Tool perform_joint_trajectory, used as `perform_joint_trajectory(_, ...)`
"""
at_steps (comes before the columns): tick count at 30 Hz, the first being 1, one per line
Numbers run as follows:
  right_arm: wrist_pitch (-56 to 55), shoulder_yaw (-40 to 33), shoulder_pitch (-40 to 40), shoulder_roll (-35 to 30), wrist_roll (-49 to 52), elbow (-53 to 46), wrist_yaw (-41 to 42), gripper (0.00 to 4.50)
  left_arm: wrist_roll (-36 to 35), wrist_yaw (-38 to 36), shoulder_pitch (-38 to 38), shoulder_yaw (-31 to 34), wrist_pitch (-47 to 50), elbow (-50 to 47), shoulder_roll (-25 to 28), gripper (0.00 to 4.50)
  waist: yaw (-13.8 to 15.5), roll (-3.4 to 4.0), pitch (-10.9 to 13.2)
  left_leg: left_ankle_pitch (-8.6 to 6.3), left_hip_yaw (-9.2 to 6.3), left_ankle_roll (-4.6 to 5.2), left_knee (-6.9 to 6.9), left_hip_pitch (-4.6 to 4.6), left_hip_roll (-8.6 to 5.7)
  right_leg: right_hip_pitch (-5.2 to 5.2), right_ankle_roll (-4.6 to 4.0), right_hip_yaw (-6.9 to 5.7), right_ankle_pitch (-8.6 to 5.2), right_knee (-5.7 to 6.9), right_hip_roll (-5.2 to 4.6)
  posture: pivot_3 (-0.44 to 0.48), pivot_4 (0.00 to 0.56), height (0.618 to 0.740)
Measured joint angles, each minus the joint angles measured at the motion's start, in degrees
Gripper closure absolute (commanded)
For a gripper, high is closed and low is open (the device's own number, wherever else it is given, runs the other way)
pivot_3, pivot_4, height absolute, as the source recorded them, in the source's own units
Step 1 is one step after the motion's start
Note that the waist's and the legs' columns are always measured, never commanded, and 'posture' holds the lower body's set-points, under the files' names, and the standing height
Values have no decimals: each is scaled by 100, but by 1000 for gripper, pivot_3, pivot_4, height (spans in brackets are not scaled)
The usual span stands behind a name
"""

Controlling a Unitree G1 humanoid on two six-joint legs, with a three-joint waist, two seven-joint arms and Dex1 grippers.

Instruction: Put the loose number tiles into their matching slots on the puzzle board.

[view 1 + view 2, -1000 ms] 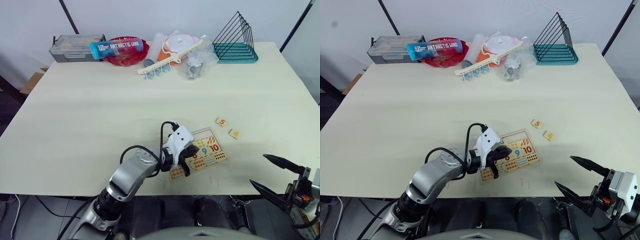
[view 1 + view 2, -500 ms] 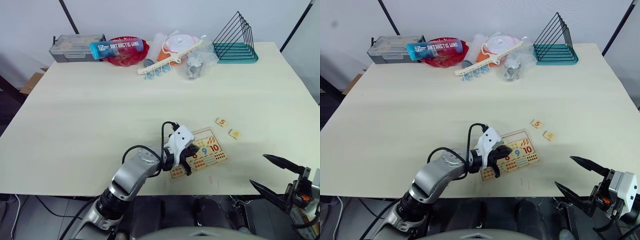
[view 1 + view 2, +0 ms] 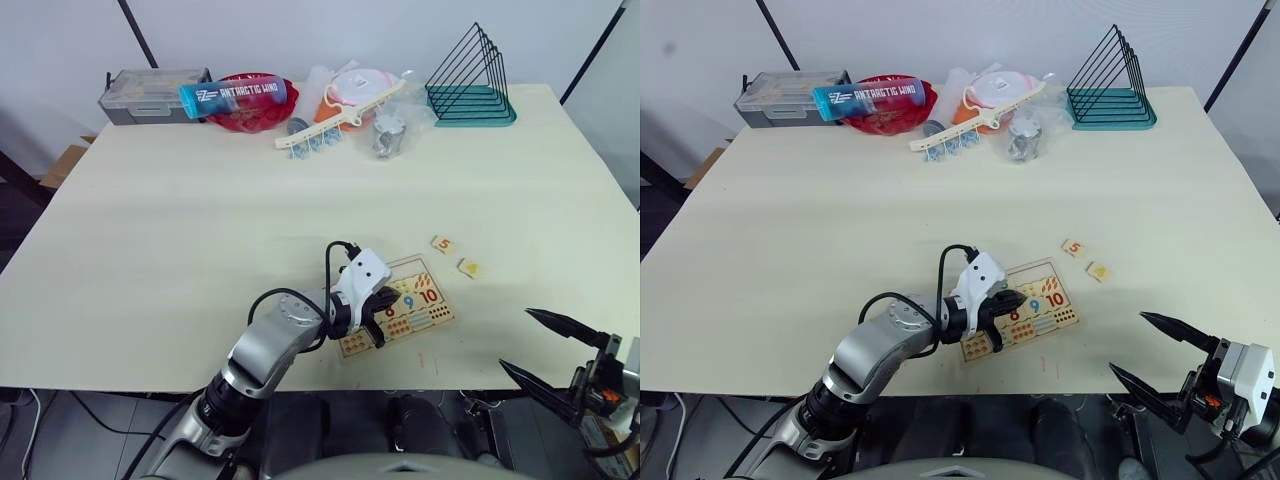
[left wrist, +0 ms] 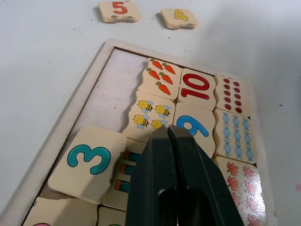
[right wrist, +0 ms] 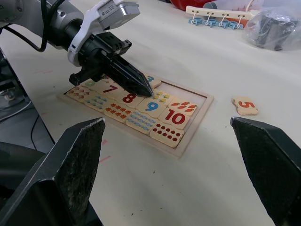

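The left tool [image 4: 168, 134] is closed, holding nothing, its tips over the puzzle board [image 3: 400, 305] beside the tilted 3 tile [image 4: 88, 160]. The right tool [image 5: 178, 155] is wide open. Tiles 5 [image 3: 443, 244] and 4 [image 3: 469, 267] lie on the surface [image 3: 200, 220].

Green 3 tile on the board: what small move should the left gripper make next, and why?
Probably a short nudge of the pale-wood tile with the green 3. It lies crooked, overlapping neighbouring pieces instead of flat in the bare recess of the pale-wood puzzle board. The left gripper is shut, hovering just beside it, so pushing with the closed tips looks easier than regrasping.
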Motion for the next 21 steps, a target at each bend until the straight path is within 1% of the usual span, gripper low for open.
perform_joint_trajectory(21, -20, 0, 5, 10, -41, 0, 7, 0, 7, -38, -126, -167, 7, 68, 51, 4451, 0, 0, 0, 0, 0, 0, 0, 0, 0, 1, -1, 0, 0, 0, 0, 0, 150, 740)
